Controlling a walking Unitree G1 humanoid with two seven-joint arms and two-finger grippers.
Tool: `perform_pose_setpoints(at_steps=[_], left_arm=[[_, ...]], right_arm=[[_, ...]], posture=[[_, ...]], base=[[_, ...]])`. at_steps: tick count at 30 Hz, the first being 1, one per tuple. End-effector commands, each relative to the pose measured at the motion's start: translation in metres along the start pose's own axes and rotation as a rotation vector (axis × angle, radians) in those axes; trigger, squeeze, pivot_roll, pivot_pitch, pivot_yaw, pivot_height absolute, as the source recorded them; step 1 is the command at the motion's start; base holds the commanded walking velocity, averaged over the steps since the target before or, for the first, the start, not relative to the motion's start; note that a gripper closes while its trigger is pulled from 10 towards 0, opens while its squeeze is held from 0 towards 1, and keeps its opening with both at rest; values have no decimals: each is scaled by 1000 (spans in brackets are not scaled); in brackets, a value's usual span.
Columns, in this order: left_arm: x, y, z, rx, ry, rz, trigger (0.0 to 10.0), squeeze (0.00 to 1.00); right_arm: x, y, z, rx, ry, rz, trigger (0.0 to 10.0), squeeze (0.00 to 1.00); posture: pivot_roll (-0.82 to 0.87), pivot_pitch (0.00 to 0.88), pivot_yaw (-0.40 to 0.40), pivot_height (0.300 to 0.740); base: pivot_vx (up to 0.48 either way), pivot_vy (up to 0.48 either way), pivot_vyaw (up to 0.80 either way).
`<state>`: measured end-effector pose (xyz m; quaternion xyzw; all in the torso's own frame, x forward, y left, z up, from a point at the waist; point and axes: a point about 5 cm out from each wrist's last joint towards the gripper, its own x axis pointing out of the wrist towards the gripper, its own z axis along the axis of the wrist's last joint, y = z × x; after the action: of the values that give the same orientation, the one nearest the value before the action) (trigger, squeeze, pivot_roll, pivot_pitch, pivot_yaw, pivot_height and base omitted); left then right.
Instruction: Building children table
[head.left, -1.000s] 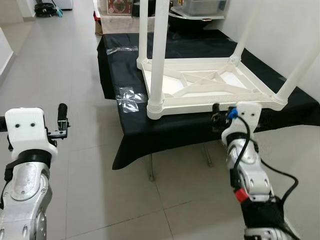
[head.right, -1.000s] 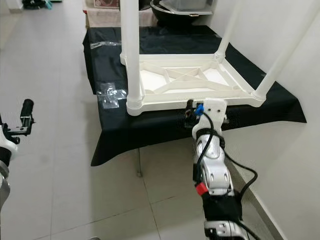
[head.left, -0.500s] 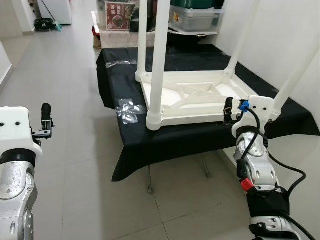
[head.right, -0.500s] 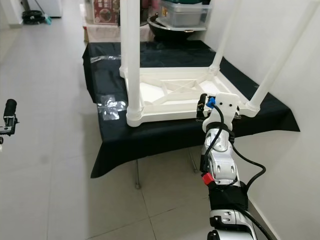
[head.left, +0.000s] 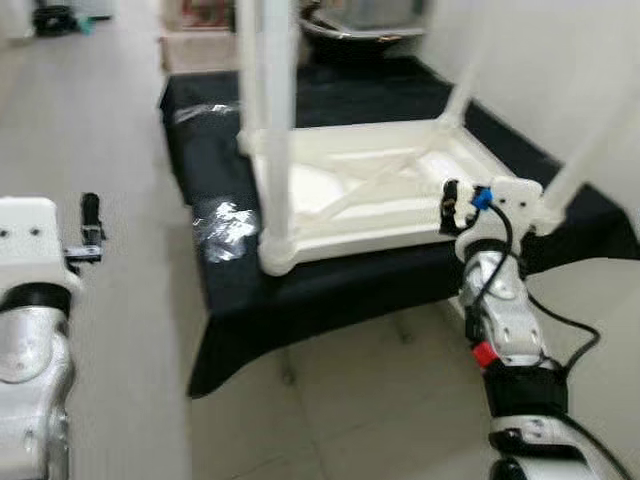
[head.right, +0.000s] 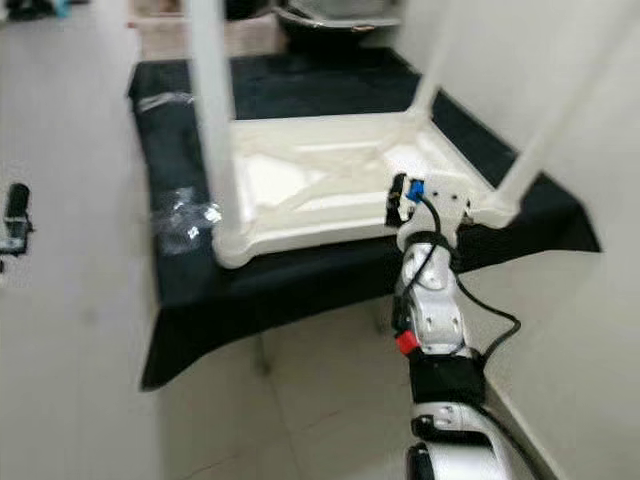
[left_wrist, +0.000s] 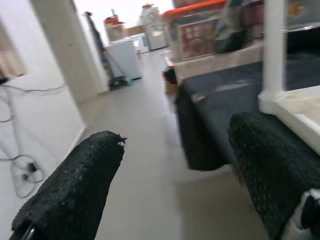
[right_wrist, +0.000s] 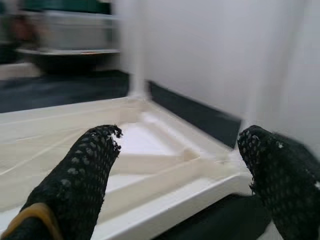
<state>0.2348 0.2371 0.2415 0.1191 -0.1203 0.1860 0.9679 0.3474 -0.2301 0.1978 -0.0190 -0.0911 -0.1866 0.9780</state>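
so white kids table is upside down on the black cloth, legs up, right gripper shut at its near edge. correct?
Not quite. The right gripper is open: the right wrist view shows its two black fingers spread wide apart, with nothing between them. The rest holds: the white table lies upside down, legs up, on the black cloth, with the gripper at its near edge.

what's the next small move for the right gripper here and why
Probably swing the right gripper, still open, to point left over the upturned white plastic table. Its jaws stand open, well above the table's near rim, while the left gripper hangs far off over the floor.
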Motion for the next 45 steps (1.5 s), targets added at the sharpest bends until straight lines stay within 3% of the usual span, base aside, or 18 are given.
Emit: perform_pose_setpoints(at_steps=[1,13,18,22,23,26,33,34,35,37,42,45], left_arm=[[0,7,-1,19,3,31,10000,0],[0,9,-3,-2,22,65,10000,0],[-3,6,-9,-13,53,58,10000,0],[-22,-11,-30,-43,136,-43,10000,0],[-22,-11,-30,-43,136,-43,10000,0],[-40,-27,-44,-60,193,-111,10000,0],[-47,-36,-49,-76,219,-140,10000,0],[-48,-37,-49,-72,219,-150,10000,0],[-48,-37,-49,-72,219,-150,10000,0],[-54,-44,-50,-96,213,-227,10000,0],[-61,-51,-50,-132,216,-299,10000,0],[-79,-69,-50,-196,243,-451,10000,0]], right_arm=[[-1,12,3,10,-23,33,10000,0],[-2,16,4,6,-31,55,10000,0],[-2,23,-1,44,4,133,10000,0],[-1,34,-3,141,14,358,10000,0],[-1,34,-3,141,14,358,10000,0],[7,20,-9,145,68,487,10000,0],[14,-1,-11,104,152,661,10000,0],[11,-6,-14,99,200,758,10000,0],[11,-6,-14,99,200,758,10000,0],[-3,-20,-19,80,300,1022,10000,0],[-13,-26,-20,78,337,1188,10000,0],[-19,-23,-9,112,315,1343,10000,0]], posture=[[157,103,-74,740],[154,93,-74,740],[154,88,-75,740],[153,81,-75,740],[153,81,-75,740],[148,80,-78,740],[140,83,-75,740],[137,86,-75,740],[137,86,-75,740],[139,93,-82,740],[142,97,-82,740],[145,103,-81,740]], base=[[349,0,0],[87,0,0],[0,0,0],[0,0,0],[0,0,0],[0,0,0],[0,0,0],[0,0,0],[0,0,0],[0,0,0],[0,0,0],[0,0,0]])
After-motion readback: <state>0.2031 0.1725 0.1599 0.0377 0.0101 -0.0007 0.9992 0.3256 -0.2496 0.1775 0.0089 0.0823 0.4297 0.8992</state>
